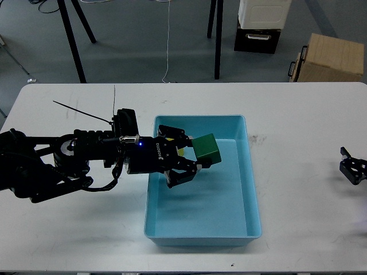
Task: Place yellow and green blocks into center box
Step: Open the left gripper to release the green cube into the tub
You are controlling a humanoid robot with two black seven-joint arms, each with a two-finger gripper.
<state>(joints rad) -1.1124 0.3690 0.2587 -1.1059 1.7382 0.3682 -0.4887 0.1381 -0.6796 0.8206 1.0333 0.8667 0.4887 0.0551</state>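
Observation:
A green block (205, 149) sits between the fingertips of my left gripper (196, 153), held above the floor of the light blue box (213, 209) near its back left part. The jaws stand wide around the block, one finger above it and one below. A bit of the yellow block (181, 152) shows inside the box behind the gripper's fingers; most of it is hidden. My right gripper (352, 169) rests low over the table at the far right edge. It is small and dark, so its fingers cannot be told apart.
The white table (298, 126) carries the box in its middle. A thin black cable (80, 112) rises from my left arm. On the floor behind the table stand tripod legs (71, 40), a wooden cabinet (330, 57) and a black-and-white case (261, 26).

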